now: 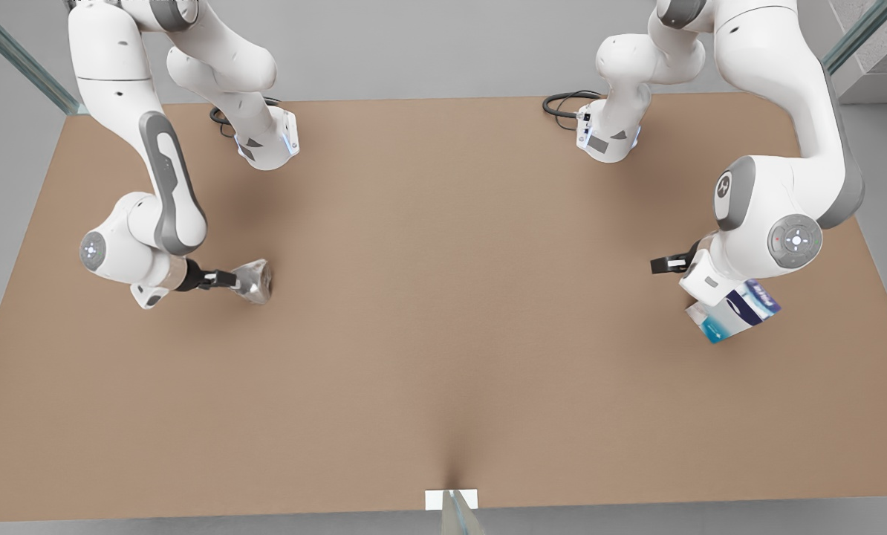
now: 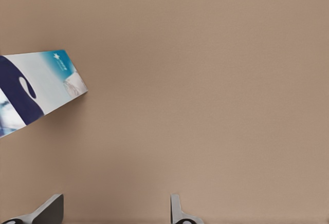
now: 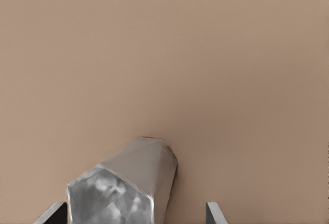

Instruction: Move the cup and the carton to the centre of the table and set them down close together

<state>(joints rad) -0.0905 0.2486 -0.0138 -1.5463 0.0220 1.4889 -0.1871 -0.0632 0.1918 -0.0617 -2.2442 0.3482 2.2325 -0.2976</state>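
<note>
The carton, white and light blue with a navy band, sits at the front view's right, partly under my left arm. In the left wrist view the carton lies off to one side of my left gripper. That gripper is open with only bare table between its fingers. At the front view's left the silvery, faceted cup lies tilted at the tip of my right gripper. My right gripper is open, and the cup sits between its spread fingers, closer to one of them.
The light-brown table stretches bare between the two arms. Both white arm bases stand at the far edge with black cables. A small white bracket sits at the near edge.
</note>
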